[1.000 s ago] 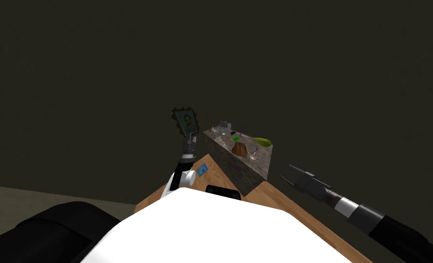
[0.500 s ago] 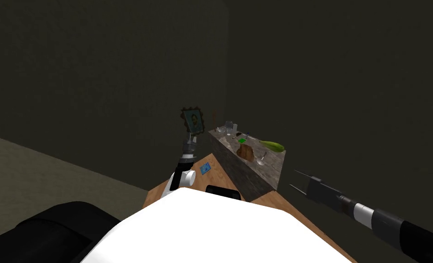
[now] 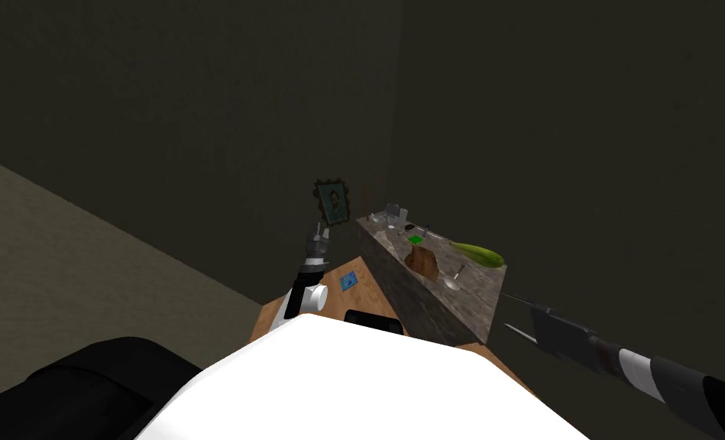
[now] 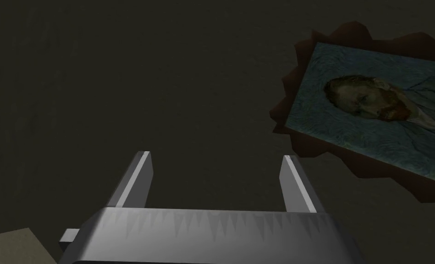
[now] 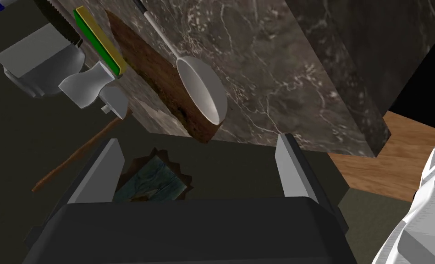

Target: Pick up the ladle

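The ladle (image 3: 453, 280) is light grey and lies on the dark marble counter (image 3: 429, 302), near its closer end. Its bowl (image 5: 201, 95) rests against the edge of a brown board (image 5: 156, 87), and its thin handle runs away along the counter. My right gripper (image 3: 509, 312) hovers open beside the counter's near corner, a short way off the ladle, with nothing between its fingers (image 5: 287, 158). My left gripper (image 3: 321, 231) is raised off the counter's far side, open and empty (image 4: 216, 158).
On the counter stand a green and yellow sponge (image 5: 97, 41), grey and white vessels (image 5: 37, 64) and a long yellow-green object (image 3: 477, 253). A stick (image 5: 79, 153) leans beyond the counter. A blue item (image 3: 347, 282) lies on the wooden floor.
My head view has swung, so the counter now sits further right. My right arm has dropped lower and reached closer to the counter's near corner. The left arm looks unmoved.
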`<state>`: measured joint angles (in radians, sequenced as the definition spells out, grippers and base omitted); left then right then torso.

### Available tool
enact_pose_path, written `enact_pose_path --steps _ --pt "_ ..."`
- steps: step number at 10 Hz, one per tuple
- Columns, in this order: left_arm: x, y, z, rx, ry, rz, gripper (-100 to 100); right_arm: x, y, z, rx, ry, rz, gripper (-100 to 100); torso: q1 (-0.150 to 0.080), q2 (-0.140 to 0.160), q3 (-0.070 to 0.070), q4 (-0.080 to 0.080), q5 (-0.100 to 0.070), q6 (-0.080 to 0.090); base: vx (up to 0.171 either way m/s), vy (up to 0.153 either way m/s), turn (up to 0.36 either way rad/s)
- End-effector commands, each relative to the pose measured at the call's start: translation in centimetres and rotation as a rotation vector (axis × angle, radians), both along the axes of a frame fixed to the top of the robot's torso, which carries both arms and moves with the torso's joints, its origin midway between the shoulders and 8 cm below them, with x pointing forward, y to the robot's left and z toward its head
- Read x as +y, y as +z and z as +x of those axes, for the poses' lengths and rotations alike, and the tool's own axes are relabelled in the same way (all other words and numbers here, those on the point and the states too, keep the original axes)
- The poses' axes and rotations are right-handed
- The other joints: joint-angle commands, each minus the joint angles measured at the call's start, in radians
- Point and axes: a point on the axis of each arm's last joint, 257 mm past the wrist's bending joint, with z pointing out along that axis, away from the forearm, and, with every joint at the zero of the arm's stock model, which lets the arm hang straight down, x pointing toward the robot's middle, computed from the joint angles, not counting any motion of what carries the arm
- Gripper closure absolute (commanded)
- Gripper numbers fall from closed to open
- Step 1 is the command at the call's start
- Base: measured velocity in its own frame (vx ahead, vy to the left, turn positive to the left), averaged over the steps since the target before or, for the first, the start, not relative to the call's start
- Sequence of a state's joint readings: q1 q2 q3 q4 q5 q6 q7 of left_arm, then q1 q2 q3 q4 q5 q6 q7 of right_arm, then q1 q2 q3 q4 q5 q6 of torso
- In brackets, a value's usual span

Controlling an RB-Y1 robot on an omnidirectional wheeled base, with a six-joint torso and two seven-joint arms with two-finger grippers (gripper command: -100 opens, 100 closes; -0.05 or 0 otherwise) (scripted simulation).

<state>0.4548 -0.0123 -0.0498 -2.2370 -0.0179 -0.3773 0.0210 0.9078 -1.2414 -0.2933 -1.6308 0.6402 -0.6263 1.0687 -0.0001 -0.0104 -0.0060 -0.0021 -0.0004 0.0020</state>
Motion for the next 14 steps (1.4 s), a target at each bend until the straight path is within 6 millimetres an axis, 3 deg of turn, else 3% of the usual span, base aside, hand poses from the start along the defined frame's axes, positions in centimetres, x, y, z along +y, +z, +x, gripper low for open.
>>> enact_pose_path --steps 1,4,6,7,9,10,14 --pt "0.0 0.0 0.0 0.0 0.0 0.0 0 -1.7 -0.9 -1.3 0.055 0.04 -0.078 -100 0.0 0.0 0.0 0.0 0.0 0.0 0.053 0.019 0.226" --pt "0.0 0.0 0.0 0.0 0.0 0.0 0 -3.0 -1.3 -2.2 0.109 0.089 -0.151 -100 0.0 -0.002 -0.001 0.0 0.0 -0.001 0.062 0.009 0.155" --pt "0.0 0.0 0.0 0.0 0.0 0.0 0 -5.4 -2.5 -4.9 0.206 0.155 -0.254 -100 0.001 -0.002 -0.001 0.0 0.0 -0.001 0.09 0.015 0.271" --pt "0.0 0.0 0.0 0.0 0.0 0.0 0 -5.5 -2.3 -4.6 0.21 0.167 -0.263 -100 0.0 -0.004 -0.002 -0.001 0.0 -0.001 0.093 -0.001 0.095" --pt "0.0 0.0 0.0 0.0 0.0 0.0 0 -7.5 -3.2 -7.3 0.31 0.236 -0.347 -100 0.002 -0.003 -0.002 -0.001 0.0 -0.001 0.106 0.028 0.216" --pt "0.0 0.0 0.0 0.0 0.0 0.0 0 -7.5 -3.1 -7.2 0.311 0.241 -0.351 -100 0.002 -0.005 -0.003 -0.001 0.001 -0.001 0.097 0.009 0.102" --pt "0.0 0.0 0.0 0.0 0.0 0.0 0 -10.1 -4.6 -13.1 0.501 0.365 -0.445 -100 0.001 -0.006 -0.003 -0.001 0.0 0.0 0.122 0.007 0.192"
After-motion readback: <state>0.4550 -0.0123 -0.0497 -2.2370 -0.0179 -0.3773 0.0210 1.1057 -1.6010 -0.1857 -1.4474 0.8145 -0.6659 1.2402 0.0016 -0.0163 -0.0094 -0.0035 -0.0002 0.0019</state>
